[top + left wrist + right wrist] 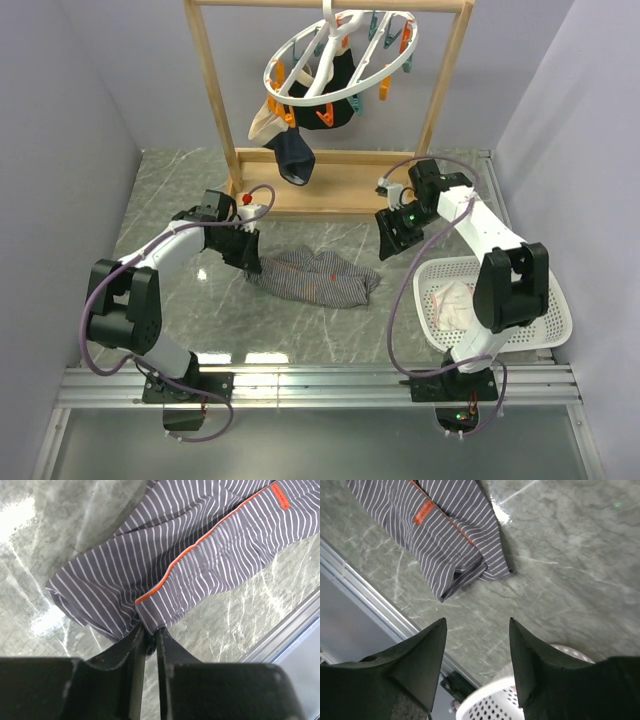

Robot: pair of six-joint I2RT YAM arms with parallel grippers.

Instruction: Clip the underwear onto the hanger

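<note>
The grey striped underwear (pixel 318 276) lies spread on the marble table between the arms, with orange piping and an orange tag. My left gripper (pixel 250 262) is shut on its left edge; in the left wrist view the fingers (pixel 150 632) pinch the fabric (pixel 190 555). My right gripper (pixel 388 240) is open and empty, above the table to the right of the underwear (pixel 440 535). The white ring hanger (pixel 340 60) with orange and teal clothespins hangs from the wooden frame at the back, with a dark garment and a pale cloth clipped to it.
The wooden frame (pixel 215 100) stands at the back on a wooden base. A white perforated basket (pixel 495 305) holding a pale cloth sits at the right, also in the right wrist view (pixel 490 700). A metal rail (pixel 320 385) runs along the near edge.
</note>
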